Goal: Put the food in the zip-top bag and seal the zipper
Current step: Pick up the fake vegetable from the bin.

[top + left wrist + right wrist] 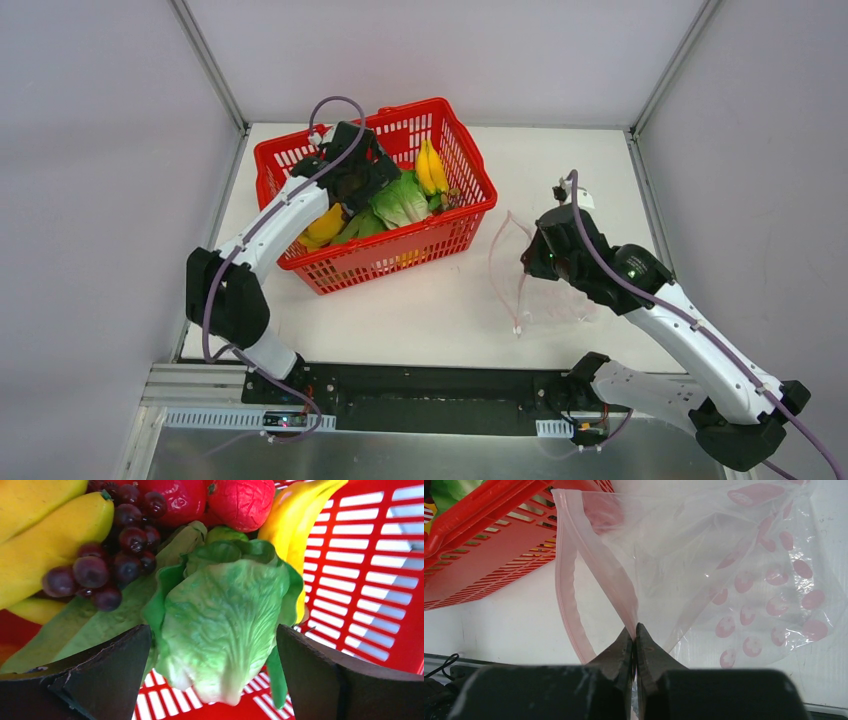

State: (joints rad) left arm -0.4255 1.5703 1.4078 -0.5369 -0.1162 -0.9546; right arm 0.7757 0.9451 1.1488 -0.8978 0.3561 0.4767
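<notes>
Left pincer (pixel 212 635) hangs over the red basket (pixel 300 262) at the far left of the worktop (pixel 420 310). Its jaws are spread wide, one on either side of the lettuce (pixel 225 620), and neither is clearly touching it. The lettuce lies on top of the pile. Purple grapes (pixel 110 555) and yellow bananas (pixel 45 535) sit beside it, with more bananas and red fruit behind. All the food in view is in the basket, and nothing shows inside the bag.

To the right of the basket, near it on the bare worktop, is the zip-top bag (pixel 520 285). Its mouth gapes open toward the basket. The zipper (pixel 569 580) curves in a loose pink loop, so the bag is unsealed.

At the far right, the right pincer (pixel 635 632) is pressed together on one lip of that pink strip and holds the mouth up and open.

This looks like the first pick, with the lettuce being taken while the other arm presents the bag. The next move probably calls for the left jaws to drop a little and close across the leaf's body. They would then lift it clear of the basket rim and carry it right to the opening. The bag's mouth looks narrow and floppy beside the broad lettuce, so the approach should line up with the gap.
</notes>
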